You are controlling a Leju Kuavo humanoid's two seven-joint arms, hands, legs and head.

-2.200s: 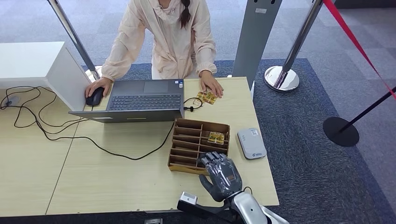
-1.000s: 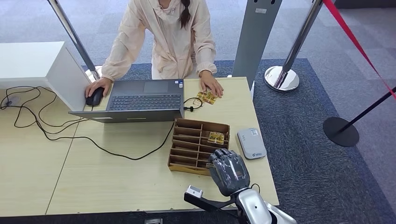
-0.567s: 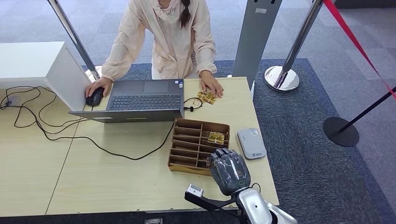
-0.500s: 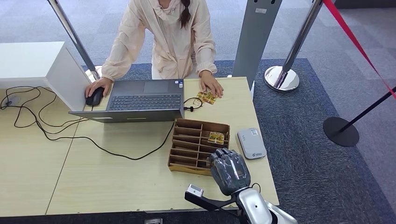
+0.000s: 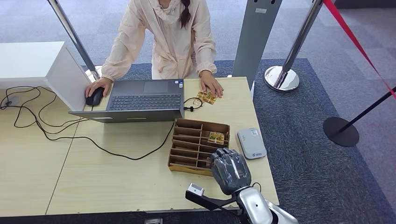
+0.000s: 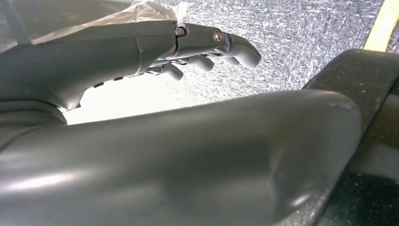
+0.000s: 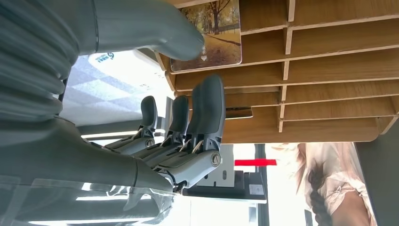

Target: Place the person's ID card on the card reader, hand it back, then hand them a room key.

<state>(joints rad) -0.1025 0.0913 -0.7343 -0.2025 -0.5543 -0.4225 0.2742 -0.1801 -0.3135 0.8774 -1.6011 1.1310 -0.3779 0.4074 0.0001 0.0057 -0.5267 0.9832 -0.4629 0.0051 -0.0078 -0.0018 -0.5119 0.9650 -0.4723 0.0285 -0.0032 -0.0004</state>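
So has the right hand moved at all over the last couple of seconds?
Yes. The right hand has shifted to the right along the near edge of the wooden organizer, toward the card reader, with most of the shift early on.

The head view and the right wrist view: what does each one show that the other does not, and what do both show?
Head view alone: the mouse under the person's hand, the black cable, the grey card reader beside the organizer, and the cards near the person's other hand.

Right wrist view alone: the fingers apart close up, and the card's picture of trees and a path.

Both: the right hand at the wooden organizer, the card lying in one compartment, the laptop, and the person behind the table.
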